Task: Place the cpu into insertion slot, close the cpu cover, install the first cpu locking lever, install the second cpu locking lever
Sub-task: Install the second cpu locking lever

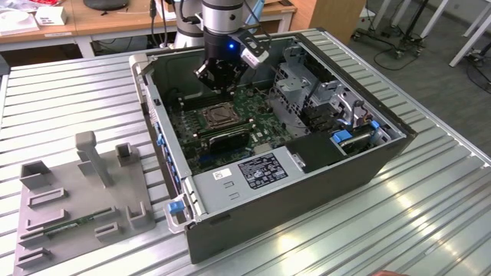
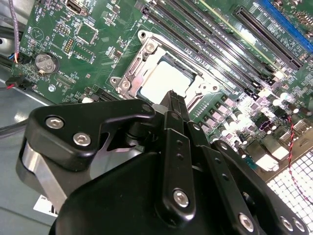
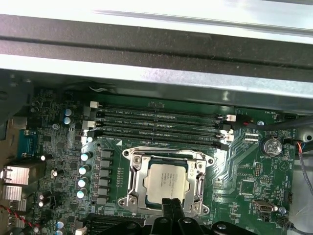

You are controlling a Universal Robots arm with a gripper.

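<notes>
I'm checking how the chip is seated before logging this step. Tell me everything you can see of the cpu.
The cpu is a small, flat, square chip with a dull, pale silver-grey metal top bearing faint print. It lies level in the insertion slot on the green motherboard, beside the long black memory slots. The silvery cpu cover frames it, and its top shows through the window. The gripper hangs close over one edge; whether it touches the chip cannot be told.
</notes>
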